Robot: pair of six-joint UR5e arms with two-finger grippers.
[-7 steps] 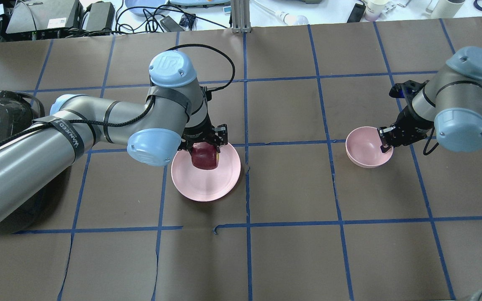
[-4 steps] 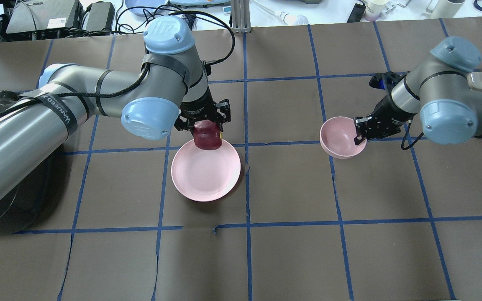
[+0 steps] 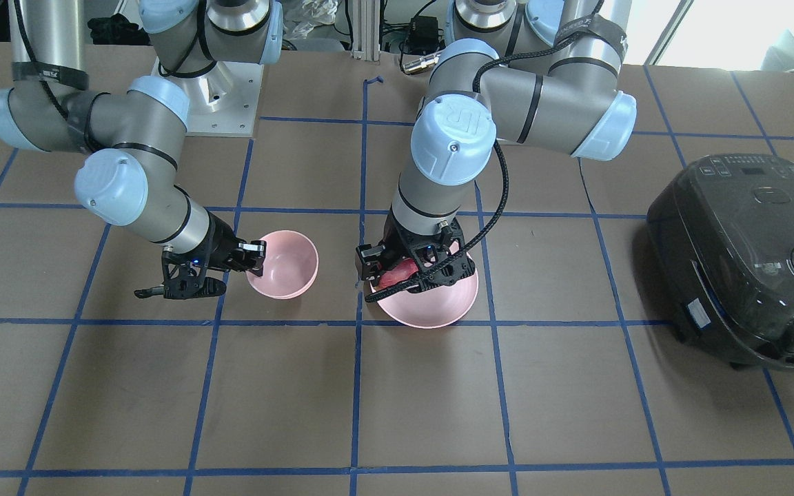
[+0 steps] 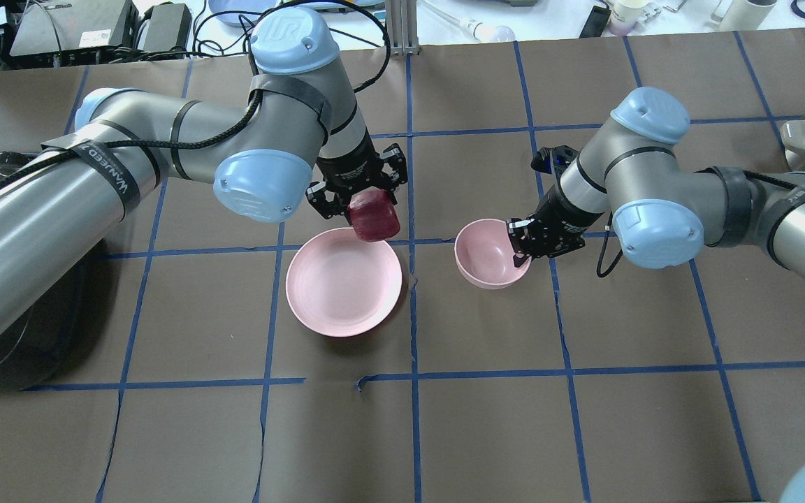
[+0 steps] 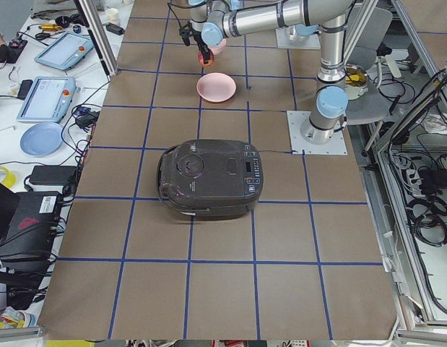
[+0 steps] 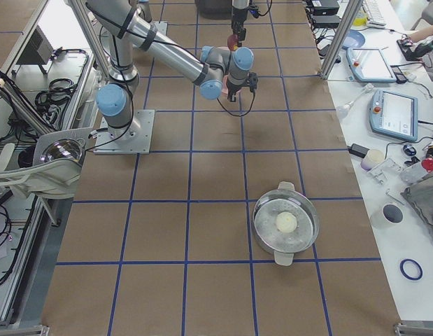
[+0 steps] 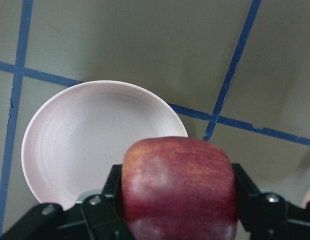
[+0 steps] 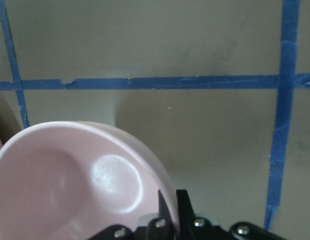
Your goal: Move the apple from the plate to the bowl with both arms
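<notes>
Left gripper (image 4: pixel 372 209): clamped on the apple from both sides, just above centre of the overhead view.
Right gripper (image 4: pixel 520 249): pinched together on the bowl's rim, one finger inside, one outside.
Table (image 4: pixel 486 419): brown sheets divided by blue tape lines.
Rice cooker (image 3: pixel 741 255): dark, lid down, right edge of the front-facing view, well apart from the dishes.
Plate (image 4: pixel 343 286): flat on the table at centre, nothing on it.
Bowl (image 4: pixel 486 255): just right of the plate in the overhead view, not touching it; slightly tilted.
Apple (image 7: pixel 179 187): dark red, held in the air over the plate's upper right rim.
</notes>
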